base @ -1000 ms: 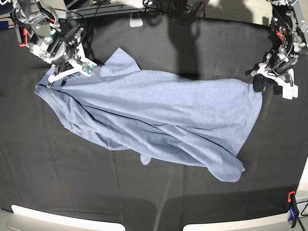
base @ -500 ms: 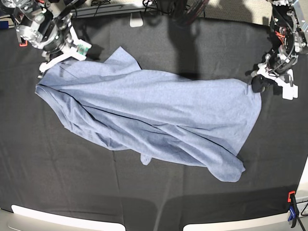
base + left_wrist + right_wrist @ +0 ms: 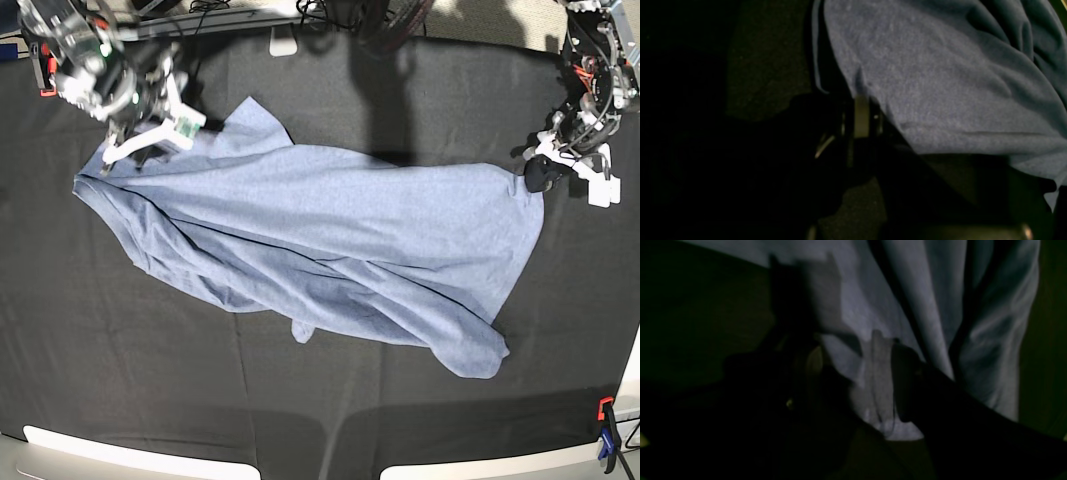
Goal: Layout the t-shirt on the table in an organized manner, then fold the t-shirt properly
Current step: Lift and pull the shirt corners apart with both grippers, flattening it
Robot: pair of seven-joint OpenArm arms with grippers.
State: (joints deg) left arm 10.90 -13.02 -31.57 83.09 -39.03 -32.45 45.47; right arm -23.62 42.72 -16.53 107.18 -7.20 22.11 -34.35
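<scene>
Far left of the base view: right hand [image 3: 148, 140] well above the upper-left corner of the t-shirt [image 3: 320, 250]. Fingers spread apart, with a soft ridge of cloth lying loose between them in the wrist view and apparently not pinched.

Centre: t-shirt sprawled diagonally across the black tabletop [image 3: 300, 400], from upper left to lower right. Rumpled, with long creases along its length and a small flap poking out at the lower edge. No lettering in sight.

Handling, as a judgement:
- Light, limp knit, with no stiffness to hold a shape.
- Likely to drape, drag and bunch on the wrinkled black cover rather than slide cleanly.
- Not fragile, and not slippery.
- Best taken at hems and corners, pinching a single layer and pulling opposite ends apart to draw out the creases.

Right: left hand [image 3: 545, 172] at the shirt's upper-right corner. Fingers closed together, seemingly nipping the very edge of the cloth; dark wrist view, grip depth hard to read.

Edges and room:
- Broad bare black surface below and to the left of the shirt, ample for spreading.
- Less margin at the right, with the tabletop edge and a clip [image 3: 606, 435] near the lower-right corner.
- Cables and gear beyond the far edge, best avoided when pulling the cloth upward.
</scene>
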